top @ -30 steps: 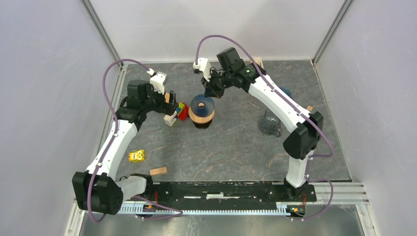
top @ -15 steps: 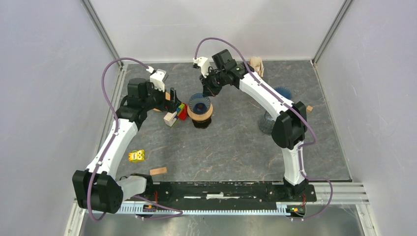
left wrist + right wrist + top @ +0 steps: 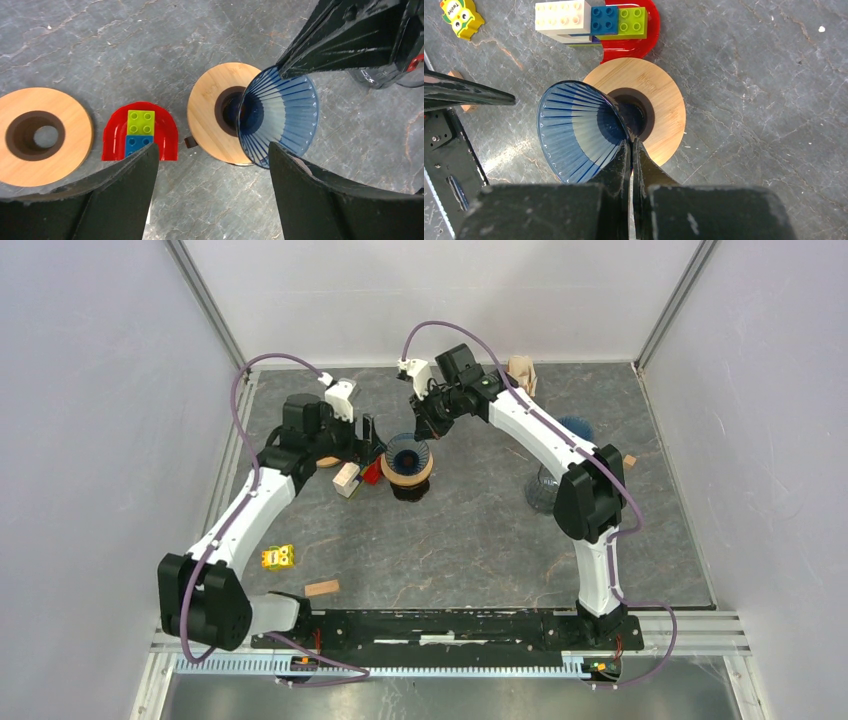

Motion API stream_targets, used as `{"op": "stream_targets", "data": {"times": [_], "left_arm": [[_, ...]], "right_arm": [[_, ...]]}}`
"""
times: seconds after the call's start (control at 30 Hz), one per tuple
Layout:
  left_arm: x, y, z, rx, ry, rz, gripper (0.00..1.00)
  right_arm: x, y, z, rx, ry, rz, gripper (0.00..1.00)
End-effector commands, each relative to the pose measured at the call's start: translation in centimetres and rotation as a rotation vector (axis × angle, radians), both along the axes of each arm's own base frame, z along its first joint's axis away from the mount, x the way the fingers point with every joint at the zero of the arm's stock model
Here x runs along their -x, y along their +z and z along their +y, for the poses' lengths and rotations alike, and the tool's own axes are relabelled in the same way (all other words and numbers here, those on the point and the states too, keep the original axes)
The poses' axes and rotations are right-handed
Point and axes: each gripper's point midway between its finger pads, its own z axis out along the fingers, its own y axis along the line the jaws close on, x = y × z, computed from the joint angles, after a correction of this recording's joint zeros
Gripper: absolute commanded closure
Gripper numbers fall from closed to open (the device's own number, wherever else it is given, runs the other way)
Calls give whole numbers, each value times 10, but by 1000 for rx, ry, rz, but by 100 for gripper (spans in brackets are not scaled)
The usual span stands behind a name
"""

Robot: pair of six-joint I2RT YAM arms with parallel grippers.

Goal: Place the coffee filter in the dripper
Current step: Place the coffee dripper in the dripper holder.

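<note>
Blue filter cone (image 3: 574,132): one; it is tilted, with the narrow end at the hole of a wooden ring. Whether it sits fully in, I cannot tell.
Wooden rings: two; the dripper ring (image 3: 664,115) is under the cone, and the second ring (image 3: 70,125) lies flat on the other side of the red tray.
Red tray (image 3: 167,132): one, between the two rings, with bricks (image 3: 140,122) on it.
Yellow toy (image 3: 277,557): one, well apart from the rest.
Right gripper (image 3: 630,145): its fingers are pressed together on the rim of the cone.
Left gripper (image 3: 211,149): its fingers are wide apart and hold nothing, beside the ring and cone.
Changed: the left arm has swung from over the bricks toward the cone, and the right elbow has shifted a little inward. The cone is on the same ring as before.
</note>
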Motion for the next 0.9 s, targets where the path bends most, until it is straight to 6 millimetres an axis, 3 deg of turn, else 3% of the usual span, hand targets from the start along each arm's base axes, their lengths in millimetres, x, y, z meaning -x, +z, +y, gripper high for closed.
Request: {"op": "stream_targets", "data": {"times": [0.0,0.27,0.5,0.87], "left_arm": [[-15,28,-21,101,8,-35,15],[-19,11,-40,35,28,-13,24],[-24,-1,-34,-36,86,-13,37],[-23,-22,-52,43,66,93,53]], "right_arm": [[0,13,2,-45,-4,-9,100],[0,8,1,-48,-14,10,100],[-2,4,-3,-50,-27,28,100],[-4,-1,-1,-65,-25,49,99]]}}
